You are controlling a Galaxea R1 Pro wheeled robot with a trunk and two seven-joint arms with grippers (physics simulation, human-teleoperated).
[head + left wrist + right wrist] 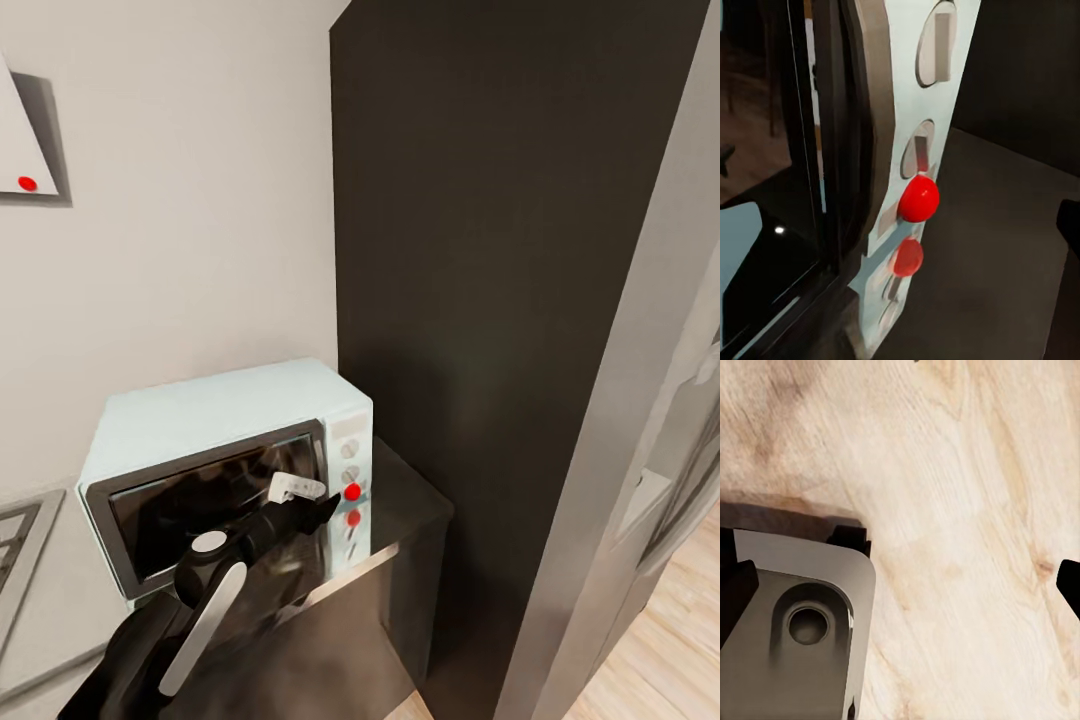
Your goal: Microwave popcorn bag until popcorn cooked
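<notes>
One red dot [352, 491] on the microwave [215, 440] sits just ahead of our left gripper [322, 508]; we cannot tell its jaw state.

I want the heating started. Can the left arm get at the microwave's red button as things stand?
Probably yes: the left gripper is already at the microwave control panel, beside the red button, with nothing between them.

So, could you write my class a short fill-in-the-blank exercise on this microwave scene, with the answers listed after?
1. The microwave has a body coloured pale ____.
2. The microwave's door is ____.
3. The left gripper is held just beside a ____ dot on the control panel.
4. In the right wrist view, the floor looks made of ____.

Missing words: blue; closed; red; wood
</notes>
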